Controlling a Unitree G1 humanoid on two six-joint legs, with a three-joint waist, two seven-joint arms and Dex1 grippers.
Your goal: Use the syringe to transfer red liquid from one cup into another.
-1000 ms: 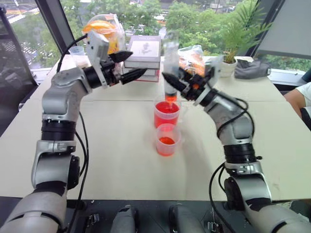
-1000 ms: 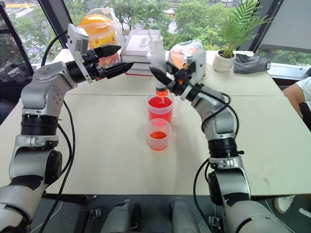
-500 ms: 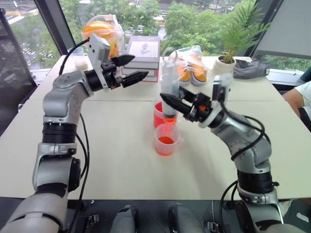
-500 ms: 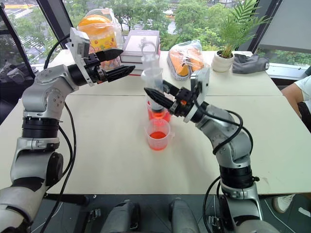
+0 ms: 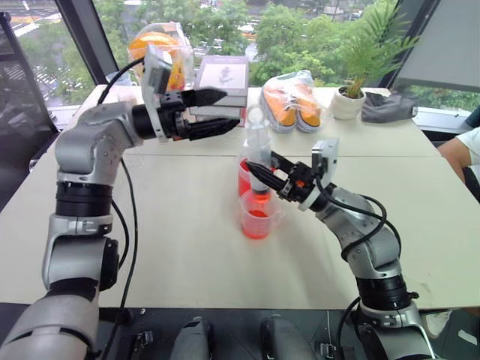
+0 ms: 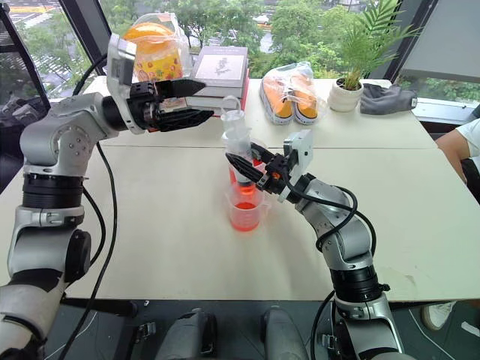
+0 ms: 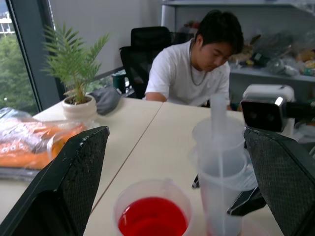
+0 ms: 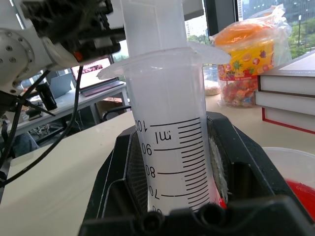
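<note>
My pale table meets big windows full of green trees; books, a potted plant and bagged shoes sit along the back.

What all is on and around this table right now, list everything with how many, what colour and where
clear plastic syringe: one, clear with white plunger, upright over the near cup, held by the right gripper
clear plastic cups of red liquid: two, table centre, one behind the other
stack of books: one stack, white and red, far side of the table
bagged orange and yellow container: one, far left corner
bagged orange shoes: one pair, far centre
small potted palm: one, green in a white pot, far right
grey cloth: one, beside the palm
person in a white shirt: one, seated at the right of the table
left gripper: black, open, raised near the books
right gripper: black, shut on the syringe
</note>
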